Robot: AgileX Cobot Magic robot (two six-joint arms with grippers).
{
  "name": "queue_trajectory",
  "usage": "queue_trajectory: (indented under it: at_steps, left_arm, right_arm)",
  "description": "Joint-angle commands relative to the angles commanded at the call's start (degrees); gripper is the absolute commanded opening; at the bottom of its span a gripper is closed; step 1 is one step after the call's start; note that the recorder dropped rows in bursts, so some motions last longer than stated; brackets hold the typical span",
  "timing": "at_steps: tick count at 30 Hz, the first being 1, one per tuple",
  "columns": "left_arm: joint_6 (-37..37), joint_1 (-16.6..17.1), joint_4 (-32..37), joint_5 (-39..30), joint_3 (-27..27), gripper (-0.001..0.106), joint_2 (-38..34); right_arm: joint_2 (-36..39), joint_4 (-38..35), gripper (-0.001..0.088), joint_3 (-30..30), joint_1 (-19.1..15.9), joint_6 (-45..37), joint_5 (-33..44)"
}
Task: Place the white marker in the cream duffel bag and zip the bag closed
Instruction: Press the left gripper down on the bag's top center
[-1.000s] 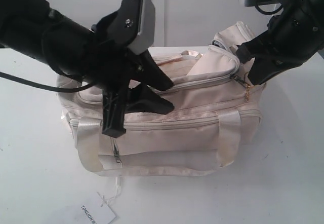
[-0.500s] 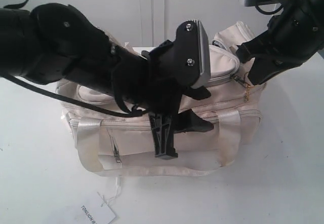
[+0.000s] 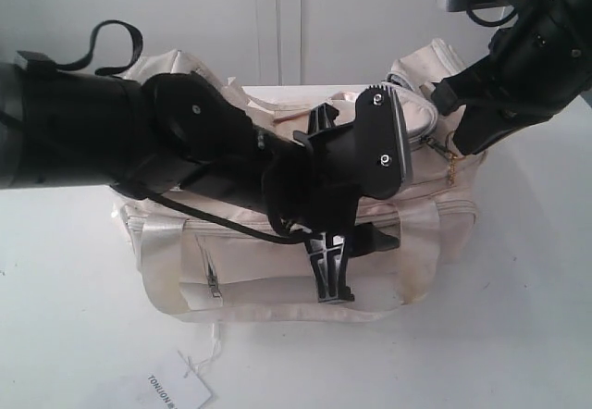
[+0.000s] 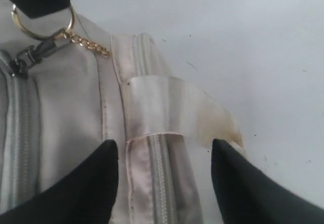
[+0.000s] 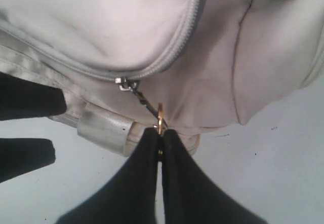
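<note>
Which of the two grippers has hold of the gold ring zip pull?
The right gripper: its jaws are shut on the gold ring. The left gripper is open, over the bag's handle.

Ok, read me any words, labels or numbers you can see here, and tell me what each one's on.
"TONLION": on the white paper tag. The smaller print after it is too small to read, and the picture's edge cuts the tag off.
No lettering shows on the cream duffel bag in any view.
</note>
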State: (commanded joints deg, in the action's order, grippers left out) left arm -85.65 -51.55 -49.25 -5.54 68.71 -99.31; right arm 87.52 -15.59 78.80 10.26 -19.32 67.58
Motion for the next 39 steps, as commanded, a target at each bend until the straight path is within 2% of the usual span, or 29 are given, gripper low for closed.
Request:
queue_trajectory:
  at_steps: [4,13,32,39]
  left_arm:
    - [0.0,0.0,0.0,1.23,0.0,0.051,-0.65]
    - [0.15,0.0,0.0,1.23,0.0,0.002,-0.73]
    - [0.15,0.0,0.0,0.88,0.0,0.0,-0.73]
    - [-0.08,0.0,0.0,0.57,0.0,0.0,-0.73]
  right_arm:
    - [0.0,0.0,0.0,0.0,0.0,0.0,0.0]
    - [0.0,0.0,0.0,0.0,0.0,0.0,0.0]
    - [-0.91,2.17,0.0,0.0,0.0,0.0,-10.72]
    - [-2.06,5.08,0.0,0.0,0.0,0.44,-17.78]
